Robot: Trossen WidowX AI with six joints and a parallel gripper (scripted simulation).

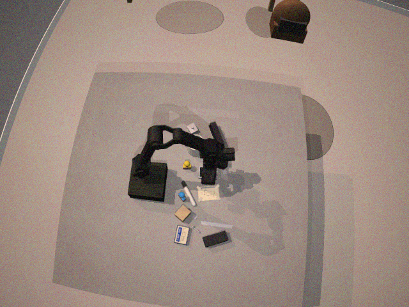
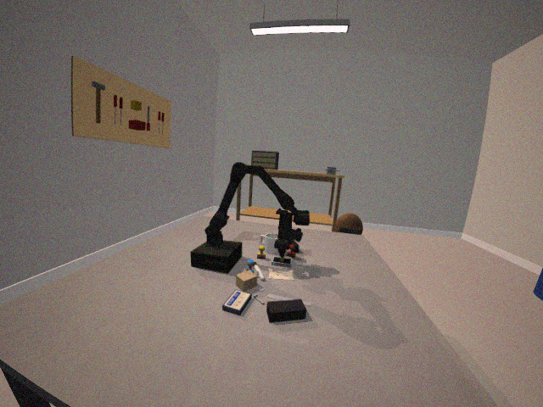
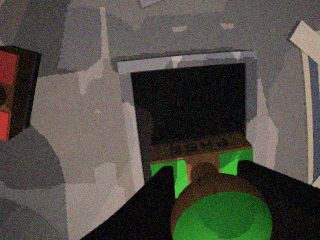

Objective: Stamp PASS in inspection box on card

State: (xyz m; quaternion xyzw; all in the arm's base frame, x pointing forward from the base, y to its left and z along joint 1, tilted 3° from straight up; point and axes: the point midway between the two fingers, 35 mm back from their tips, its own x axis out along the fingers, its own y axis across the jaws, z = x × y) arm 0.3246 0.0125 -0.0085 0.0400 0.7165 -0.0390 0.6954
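My gripper [image 3: 206,174] is shut on the green-topped stamp [image 3: 222,217], whose brown base carries raised letters on its side and has green blocks. The stamp is upright over the near end of the black ink pad [image 3: 187,105] [image 2: 281,263]; whether its face touches the pad I cannot tell. In the top view the arm hides the stamp and most of the pad. The cream card [image 1: 208,194] [image 2: 281,274] lies flat just beside the pad, towards the exterior camera; its taped corner [image 3: 304,37] shows at the wrist view's right edge. The inspection box is too small to read.
A red stamp [image 3: 7,70] [image 2: 291,250] stands on the pad's other side. A yellow stamp [image 1: 186,164], a blue stamp [image 1: 181,196], a white marker [image 1: 190,197] and a wooden block [image 1: 183,213] lie nearer the arm base. A black block [image 1: 215,238] and a mug [image 2: 269,243] are farther off.
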